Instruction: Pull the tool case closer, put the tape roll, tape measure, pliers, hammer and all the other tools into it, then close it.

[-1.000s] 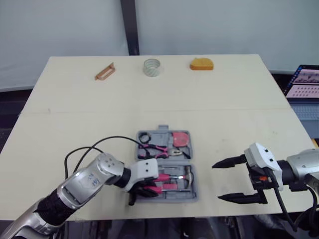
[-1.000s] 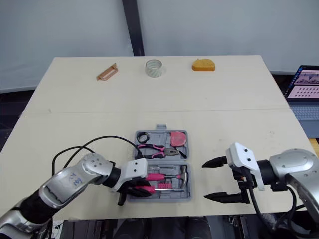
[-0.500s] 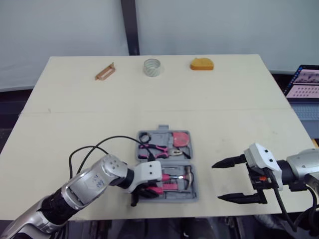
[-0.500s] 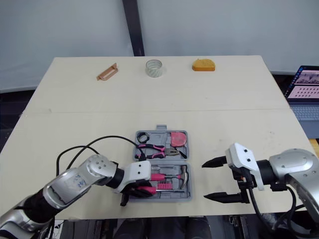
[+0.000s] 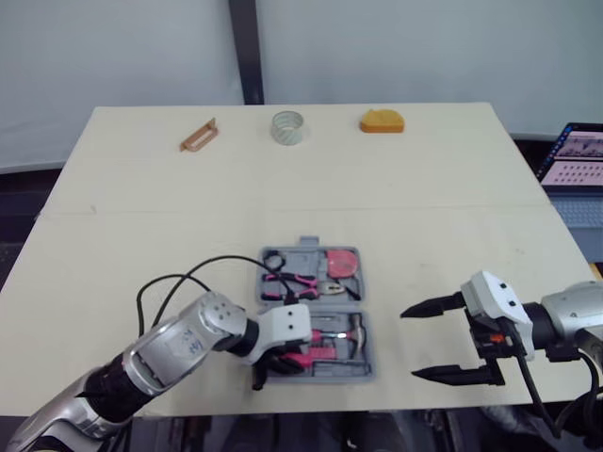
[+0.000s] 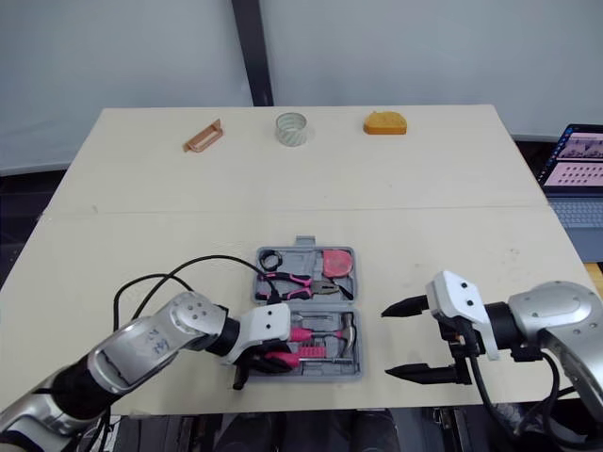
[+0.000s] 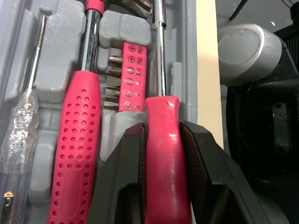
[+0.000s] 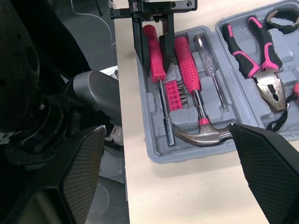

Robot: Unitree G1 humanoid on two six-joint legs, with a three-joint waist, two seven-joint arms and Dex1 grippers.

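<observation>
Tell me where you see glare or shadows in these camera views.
Left wrist view: white glare on the clear screwdriver handle, next to the pink-handled driver that the left gripper is shut on. Right wrist view: bright sheen on the hammer head. Left eye view: table evenly lit, no hard shadows under the open right gripper.

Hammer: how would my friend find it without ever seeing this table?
On the beige table lies an open grey plastic tool case; look in its half nearest the robot. The pink-handled steel hammer lies beside the smooth pink screwdriver in the left gripper. Only the hammer has a dimpled handle and a curved head.
</observation>
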